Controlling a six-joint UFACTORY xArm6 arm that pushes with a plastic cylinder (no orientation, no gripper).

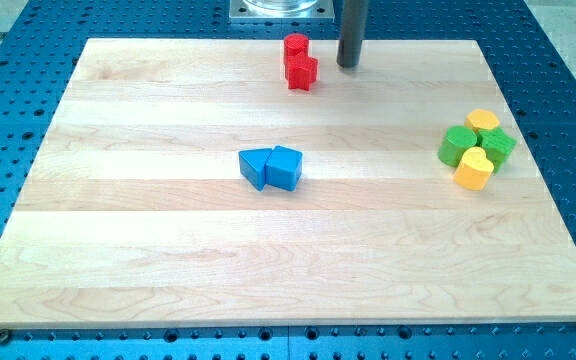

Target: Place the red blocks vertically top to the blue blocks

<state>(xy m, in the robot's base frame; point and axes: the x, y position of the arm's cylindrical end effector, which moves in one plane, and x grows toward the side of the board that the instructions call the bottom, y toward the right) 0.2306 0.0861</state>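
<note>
Two red blocks stand touching near the view's top middle: a red cylinder [296, 46] and a red star-like block [302, 72] just below it. Two blue blocks sit touching near the board's middle: a blue triangle [255, 167] on the left and a blue cube-like block [285, 167] on the right. The red blocks are above the blue ones in the view, a little to the right. My tip [348, 64] is down on the board right of the red blocks, a short gap away, not touching them.
A cluster of two green blocks [457, 146] [497, 146] and two yellow blocks [483, 121] [474, 169] sits at the view's right. The wooden board [118, 250] lies on a blue perforated table. A metal base [280, 10] is at the top edge.
</note>
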